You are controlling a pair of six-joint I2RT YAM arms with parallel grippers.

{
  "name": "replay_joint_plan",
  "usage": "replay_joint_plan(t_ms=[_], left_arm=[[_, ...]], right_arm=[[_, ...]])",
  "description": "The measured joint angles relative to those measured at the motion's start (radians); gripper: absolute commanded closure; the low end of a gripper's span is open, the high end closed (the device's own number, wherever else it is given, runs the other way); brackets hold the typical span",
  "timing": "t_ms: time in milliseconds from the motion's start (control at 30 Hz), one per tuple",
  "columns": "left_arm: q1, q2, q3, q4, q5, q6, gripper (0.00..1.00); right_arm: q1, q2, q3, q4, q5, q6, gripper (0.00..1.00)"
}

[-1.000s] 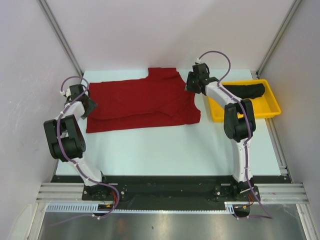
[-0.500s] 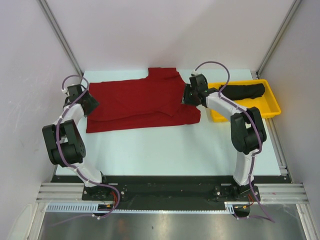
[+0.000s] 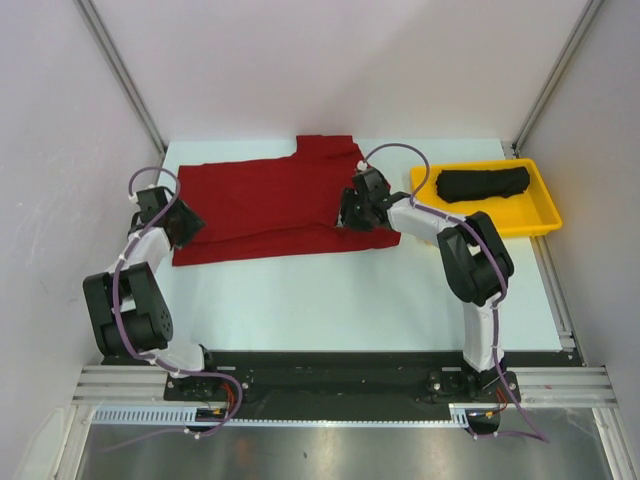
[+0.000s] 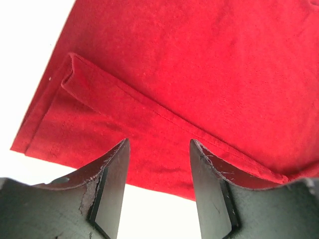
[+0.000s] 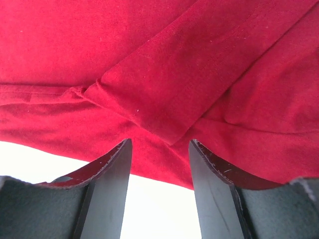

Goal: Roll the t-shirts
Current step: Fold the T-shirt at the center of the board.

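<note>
A deep red t-shirt [image 3: 270, 205] lies spread across a white table [image 3: 330, 300], folded over on itself so that a second layer runs along its near edge, and one short sleeve sticks out from its far edge. My left fingers [image 4: 112, 184] sit at the shirt's left end, by its near left corner. They are spread apart with nothing clamped between them. Seen from my left wrist, the gap between them frames red cloth, where a folded band with a stitched hem crosses on a slant, and bare table shows just below the shirt's edge. My right fingers [image 5: 107, 189] sit over the shirt's right end, close to its near edge. They are also spread apart and hold nothing. From my right wrist I see several overlapping red layers, with the corner of one flap pointing down toward the gap, and a strip of table beneath the shirt's edge. I cannot tell whether either pair of fingers touches the cloth. To the right of the red shirt, near its right end, lies a shallow yellow tray [image 3: 535, 222] holding a black t-shirt [image 3: 485, 183], bunched into a long bundle.
</note>
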Motion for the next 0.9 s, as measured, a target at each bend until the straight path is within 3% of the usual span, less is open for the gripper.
replay_joint_plan(t_ms=[267, 600, 900], left_arm=[[0.000, -0.025, -0.023, 0.006, 0.025, -0.012, 0.44], [-0.011, -0.027, -0.023, 0.010, 0.035, -0.019, 0.47], [-0.061, -0.027, -0.023, 0.006, 0.034, -0.019, 0.55]], right_arm=[[0.000, 0.055, 0.000, 0.037, -0.013, 0.039, 0.48], [-0.001, 0.068, 0.002, 0.075, -0.018, 0.069, 0.97], [0.005, 0.178, 0.183, 0.014, 0.005, 0.049, 1.00]])
